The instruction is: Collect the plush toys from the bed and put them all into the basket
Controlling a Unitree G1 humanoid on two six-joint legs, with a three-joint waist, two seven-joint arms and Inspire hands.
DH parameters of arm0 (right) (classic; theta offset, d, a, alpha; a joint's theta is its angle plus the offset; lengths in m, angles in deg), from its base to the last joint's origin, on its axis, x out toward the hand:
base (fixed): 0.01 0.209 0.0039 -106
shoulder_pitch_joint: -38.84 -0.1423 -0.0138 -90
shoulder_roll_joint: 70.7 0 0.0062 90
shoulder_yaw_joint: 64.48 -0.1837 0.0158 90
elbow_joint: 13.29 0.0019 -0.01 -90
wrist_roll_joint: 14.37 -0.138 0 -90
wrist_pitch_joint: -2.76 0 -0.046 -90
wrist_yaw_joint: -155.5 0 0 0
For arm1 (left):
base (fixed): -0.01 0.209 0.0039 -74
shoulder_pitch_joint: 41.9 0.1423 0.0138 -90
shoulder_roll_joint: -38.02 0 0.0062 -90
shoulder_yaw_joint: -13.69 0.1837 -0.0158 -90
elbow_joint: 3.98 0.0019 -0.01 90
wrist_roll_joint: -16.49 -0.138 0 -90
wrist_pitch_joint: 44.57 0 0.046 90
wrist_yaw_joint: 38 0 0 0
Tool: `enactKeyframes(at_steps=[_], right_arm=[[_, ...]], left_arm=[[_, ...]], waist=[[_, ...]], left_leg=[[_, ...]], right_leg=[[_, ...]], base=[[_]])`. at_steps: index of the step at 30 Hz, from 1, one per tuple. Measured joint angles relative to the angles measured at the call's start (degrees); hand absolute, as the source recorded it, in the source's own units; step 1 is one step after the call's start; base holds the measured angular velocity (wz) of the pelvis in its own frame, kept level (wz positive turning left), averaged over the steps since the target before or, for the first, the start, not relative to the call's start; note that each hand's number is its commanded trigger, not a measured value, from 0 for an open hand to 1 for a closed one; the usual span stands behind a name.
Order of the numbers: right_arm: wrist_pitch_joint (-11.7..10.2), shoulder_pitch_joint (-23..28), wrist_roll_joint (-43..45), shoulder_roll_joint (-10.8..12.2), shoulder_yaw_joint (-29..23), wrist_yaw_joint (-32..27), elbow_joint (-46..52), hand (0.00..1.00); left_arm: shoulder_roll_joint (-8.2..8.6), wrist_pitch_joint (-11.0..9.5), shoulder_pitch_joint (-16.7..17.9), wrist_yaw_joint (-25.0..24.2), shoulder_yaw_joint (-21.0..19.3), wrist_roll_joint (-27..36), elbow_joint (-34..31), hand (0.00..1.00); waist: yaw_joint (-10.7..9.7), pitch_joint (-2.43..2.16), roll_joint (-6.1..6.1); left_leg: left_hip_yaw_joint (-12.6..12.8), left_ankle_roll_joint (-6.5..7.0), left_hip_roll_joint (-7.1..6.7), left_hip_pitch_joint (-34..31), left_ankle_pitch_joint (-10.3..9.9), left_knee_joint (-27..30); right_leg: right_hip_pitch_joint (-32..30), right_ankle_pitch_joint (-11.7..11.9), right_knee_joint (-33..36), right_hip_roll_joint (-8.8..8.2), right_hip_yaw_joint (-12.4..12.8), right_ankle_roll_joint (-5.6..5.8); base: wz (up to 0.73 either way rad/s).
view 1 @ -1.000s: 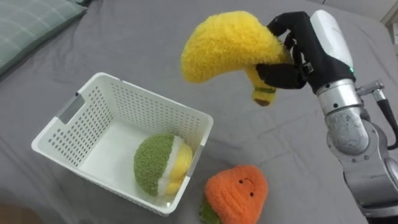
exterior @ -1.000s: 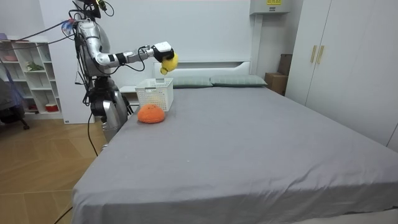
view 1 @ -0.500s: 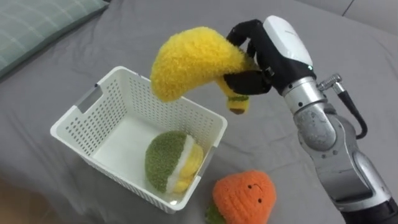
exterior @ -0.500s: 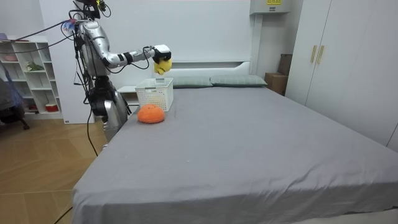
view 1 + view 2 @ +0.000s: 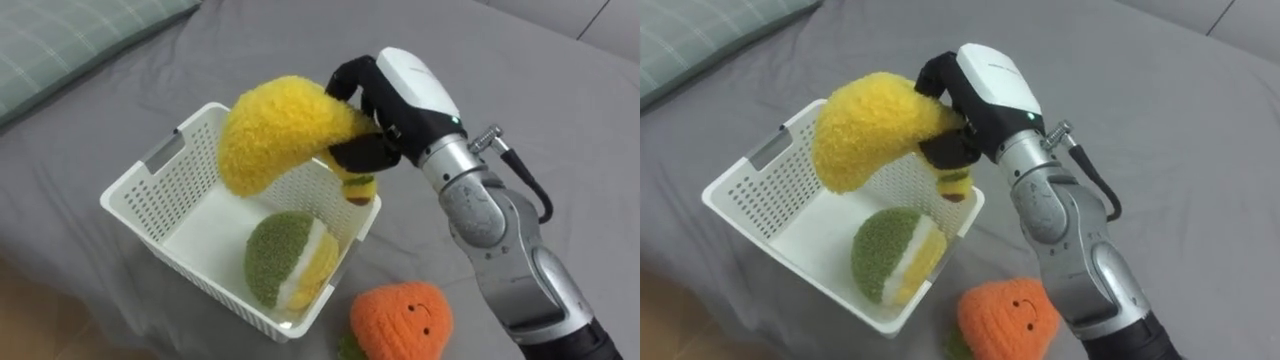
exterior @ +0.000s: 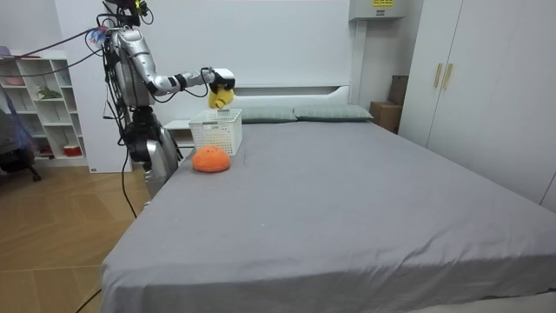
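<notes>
My right hand is shut on a yellow plush banana and holds it in the air above the far right part of a white plastic basket. Inside the basket lies a green, white and yellow plush toy. An orange plush carrot with a smiling face rests on the grey bed just right of the basket's near corner. In the room view I stand at the bed's head corner, my right arm stretched over the basket with the banana.
The grey bedsheet spreads open to the right and beyond the basket. A checked green pillow lies at the upper left. In the room view a white shelf unit stands behind me and wardrobes line the far side.
My right hand has carried the banana leftward, from beside the basket to above its far right part. The camera has shifted a little as well.
</notes>
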Motion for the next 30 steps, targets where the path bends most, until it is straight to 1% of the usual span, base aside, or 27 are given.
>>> enactKeyframes(at_steps=[1, 2, 3, 4, 5, 8, 9, 13, 17, 24, 27, 28, 30], right_arm=[[-0.1, 0.0, 0.1, 0.3, 0.6, 0.0, -0.1, 0.00], [-0.3, 0.0, 0.1, 0.4, 1.0, 0.0, -0.6, 0.00], [-0.3, 0.0, 0.1, 0.5, 1.2, 0.0, -0.8, 0.00], [-0.4, -0.1, 0.1, 0.5, 1.6, -0.1, -1.6, 0.00], [-0.6, -0.2, 0.0, 0.9, 2.0, -0.2, -3.0, 0.00], [-0.8, -0.3, 0.0, 2.4, 2.2, -0.2, -5.8, 0.00], [-0.8, -0.3, 0.0, 2.6, 2.2, -0.2, -6.3, 0.00], [-0.9, -0.4, 0.1, 2.6, 2.1, -0.4, -6.7, 0.00], [-1.2, -0.7, 0.1, 2.6, 2.0, -1.6, -6.7, 0.00], [-1.4, -0.7, 0.1, 2.5, 1.9, -1.6, -6.7, 0.00], [-1.4, -0.7, -0.3, 2.5, 1.4, -1.6, -6.6, 0.00], [-1.4, -0.7, -0.5, 2.5, 1.1, -1.6, -6.6, 0.00], [-1.4, -0.6, -1.0, 2.4, 0.2, -1.6, -6.6, 0.00]], left_arm=[[-0.01, 0.0, -0.2, 0.0, 0.0, 0.1, 0.2, 0.00], [0.03, 0.0, -0.3, -0.1, 0.0, 0.1, 0.2, 0.00], [0.05, 0.0, -0.3, -0.2, 0.0, 0.2, 0.2, 0.00], [0.07, 0.0, -0.3, -0.4, 0.0, 0.1, 0.2, 0.00], [0.07, 0.0, -0.3, -0.6, 0.0, 0.1, 0.2, 0.00], [0.07, 0.0, -0.3, -0.8, 0.0, 0.0, 0.2, 0.00], [0.05, 0.0, -0.3, -1.1, -0.1, 0.0, 0.2, 0.00], [0.01, 0.0, -0.3, -1.2, -0.3, 0.0, 0.2, 0.00], [0.00, 0.0, -0.3, -1.3, -0.3, -0.1, 0.2, 0.00], [0.03, 0.0, -0.4, -1.3, -0.3, -1.1, 0.2, 0.00], [0.02, 0.0, -0.3, -1.3, -0.4, -1.9, 0.1, 0.00], [0.00, 0.0, -0.2, -1.3, -0.6, -2.4, 0.1, 0.00], [0.09, 0.1, 0.0, -1.3, -1.4, -2.4, -0.2, 0.00]], waist=[[0.2, 0.13, -0.02], [0.6, 0.40, 0.26], [0.9, 0.37, 0.15], [1.6, 0.46, 0.15], [1.8, 0.57, 0.28], [1.9, 0.48, 0.15], [1.9, 0.49, 0.17], [1.9, 0.57, 0.29], [1.9, 0.58, 0.30], [1.7, 0.58, 0.32], [1.7, 0.49, 0.26], [1.7, 0.38, 0.22], [1.6, 0.34, 0.22]], left_leg=[[-0.3, -0.01, -0.05, 0.0, 0.0, -0.1], [-0.4, 0.02, -0.05, 0.1, 0.0, -0.1], [-0.4, 0.02, -0.06, 0.1, -0.1, -0.1], [-0.4, 0.05, -0.07, 0.1, -0.1, -0.1], [-0.4, 0.06, -0.09, -0.1, -0.1, 0.0], [-0.8, 0.10, -0.23, -0.5, -0.1, 0.2], [-1.1, 0.13, -0.34, -0.7, -0.1, 0.4], [-1.7, 0.19, -0.60, -0.9, -0.1, 0.9], [-1.7, 0.20, -0.62, -0.8, -0.1, 0.9], [-1.7, 0.23, -0.62, -1.0, -0.2, 1.0], [-1.6, 0.23, -0.63, -1.0, -0.2, 1.1], [-1.6, 0.24, -0.62, -1.0, -0.1, 1.3], [-1.5, 0.25, -0.63, -1.2, -0.1, 1.6]], right_leg=[[0.2, 0.0, 0.0, -0.05, -0.6, 0.01], [0.3, 0.0, 0.0, -0.07, -0.7, 0.02], [0.3, 0.0, 0.0, -0.09, -0.8, 0.03], [0.3, 0.0, 0.0, -0.11, -0.8, 0.04], [0.3, 0.0, 0.0, -0.14, -0.9, 0.04], [0.3, 0.0, 0.0, -0.23, -1.2, 0.07], [0.3, -0.1, 0.0, -0.26, -1.2, 0.11], [0.3, -0.1, 0.0, -0.36, -1.4, 0.20], [0.3, -0.1, 0.0, -0.39, -1.4, 0.21], [0.2, -0.1, 0.0, -0.40, -1.4, 0.21], [0.1, -0.1, 0.1, -0.38, -1.2, 0.21], [0.0, -0.1, 0.1, -0.38, -1.1, 0.21], [0.0, -0.1, 0.1, -0.37, -1.0, 0.21]], base=[[0.14], [0.11], [0.00], [0.00], [0.00], [0.10], [0.10], [0.06], [0.00], [0.00], [0.00], [0.00], [0.00]])
